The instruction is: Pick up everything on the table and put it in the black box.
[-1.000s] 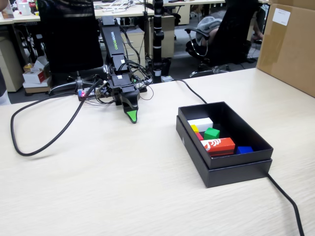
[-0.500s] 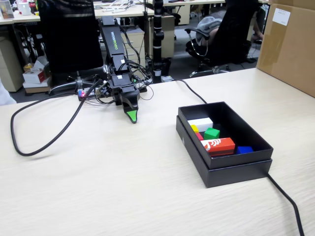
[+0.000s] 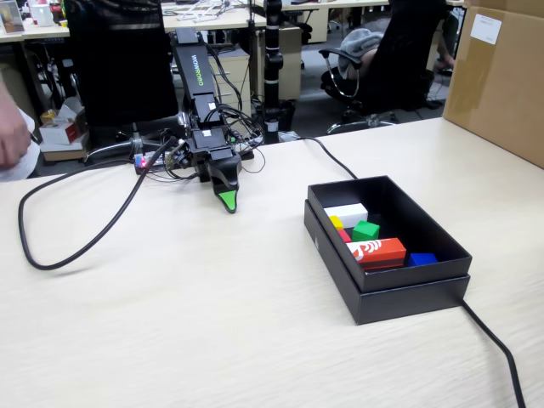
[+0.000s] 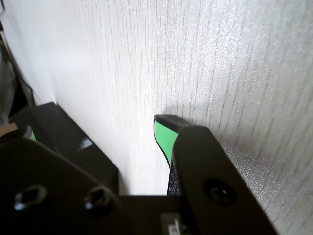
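The black box (image 3: 399, 294) stands on the table (image 3: 195, 323) at the right of the fixed view. Inside it lie a green cube (image 3: 366, 229), a yellow cube (image 3: 336, 222) and a red cube (image 3: 343, 235) that is partly hidden by its neighbours. My gripper (image 3: 227, 204) points down at the table's back, well left of the box, and nothing shows in it. In the fixed view only one green-padded fingertip (image 4: 164, 137) is visible. At the left of the wrist view a corner of the black box (image 4: 63, 142) shows.
The box also holds a white block (image 3: 347, 213), an orange-red block (image 3: 377, 250) and a blue block (image 3: 422, 258). A black cable (image 3: 76, 246) loops at the left, and another (image 3: 493, 340) runs off the box. A brown carton (image 3: 501, 76) stands back right. A person's hand (image 3: 13, 127) is at the left edge.
A person's hand has come into the fixed view at the left edge. The arm, the box and its contents have not moved.
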